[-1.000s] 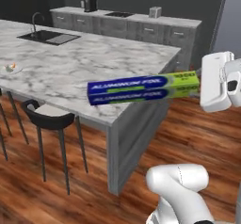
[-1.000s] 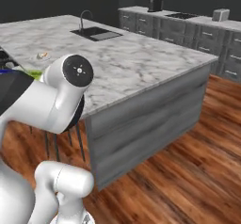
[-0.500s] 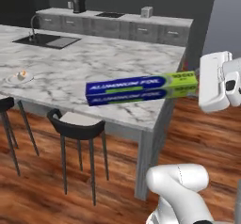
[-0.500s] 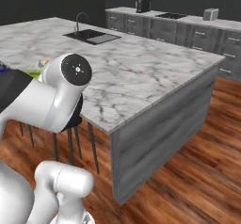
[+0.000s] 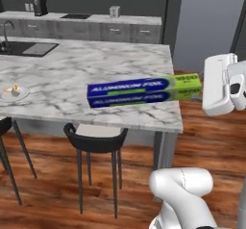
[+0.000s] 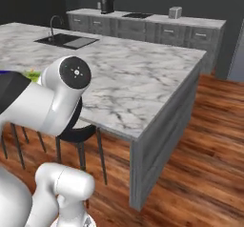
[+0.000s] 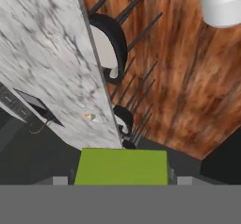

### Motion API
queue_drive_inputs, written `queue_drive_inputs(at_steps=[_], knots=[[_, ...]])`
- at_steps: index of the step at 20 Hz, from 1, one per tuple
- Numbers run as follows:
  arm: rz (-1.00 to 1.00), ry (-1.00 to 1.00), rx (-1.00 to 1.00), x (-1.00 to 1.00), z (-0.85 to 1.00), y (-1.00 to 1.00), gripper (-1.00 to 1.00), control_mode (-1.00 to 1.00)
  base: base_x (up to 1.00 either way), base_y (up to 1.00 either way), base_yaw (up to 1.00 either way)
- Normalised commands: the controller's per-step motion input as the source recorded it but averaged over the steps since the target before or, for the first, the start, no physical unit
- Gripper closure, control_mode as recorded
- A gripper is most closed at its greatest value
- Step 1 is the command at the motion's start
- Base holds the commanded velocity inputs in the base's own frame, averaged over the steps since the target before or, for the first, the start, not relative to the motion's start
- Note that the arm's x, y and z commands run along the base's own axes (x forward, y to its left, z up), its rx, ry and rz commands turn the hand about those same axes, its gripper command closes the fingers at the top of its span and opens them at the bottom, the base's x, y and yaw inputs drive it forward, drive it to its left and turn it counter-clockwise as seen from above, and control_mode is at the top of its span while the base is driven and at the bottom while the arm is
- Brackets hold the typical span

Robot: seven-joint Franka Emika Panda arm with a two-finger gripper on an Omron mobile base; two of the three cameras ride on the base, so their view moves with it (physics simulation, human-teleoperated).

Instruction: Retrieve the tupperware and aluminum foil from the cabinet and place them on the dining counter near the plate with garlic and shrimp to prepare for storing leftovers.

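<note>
Gripping the aluminum foil by its green end, the claw held it level above the counter. Best practice: carry it well toward the plate, then lower it flat.

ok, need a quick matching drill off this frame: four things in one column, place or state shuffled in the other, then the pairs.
Things:
1. aluminum foil
2. plate with garlic and shrimp
3. black stool
4. black sink

Places or states:
A. inset in the dining counter top, far left
B. held in the air by its lime-green end in the claw
C. on the wood floor, tucked under the counter's near edge
D. resting on the marble near the left edge of the left base view

Pairs: 1-B, 2-D, 3-C, 4-A
</note>
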Motion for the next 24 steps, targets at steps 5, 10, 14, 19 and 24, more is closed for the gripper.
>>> queue_drive_inputs(at_steps=[5, 10, 14, 19, 24], knots=[[0.00, 0.00, 0.00, 0.00, 0.00, 0.00, 1.00, 1.00, 0.15, 1.00, -0.16], [0.00, 0.00, 0.00, 0.00, 0.00, 0.00, 1.00, 1.00, 0.32, 1.00, -0.14], [0.00, 0.00, 0.00, 0.00, 0.00, 0.00, 1.00, 1.00, 0.44, 1.00, -0.22], [0.00, 0.00, 0.00, 0.00, 0.00, 0.00, 1.00, 1.00, 0.47, 1.00, -0.27], [0.00, 0.00, 0.00, 0.00, 0.00, 0.00, 1.00, 1.00, 0.44, 1.00, -0.36]])
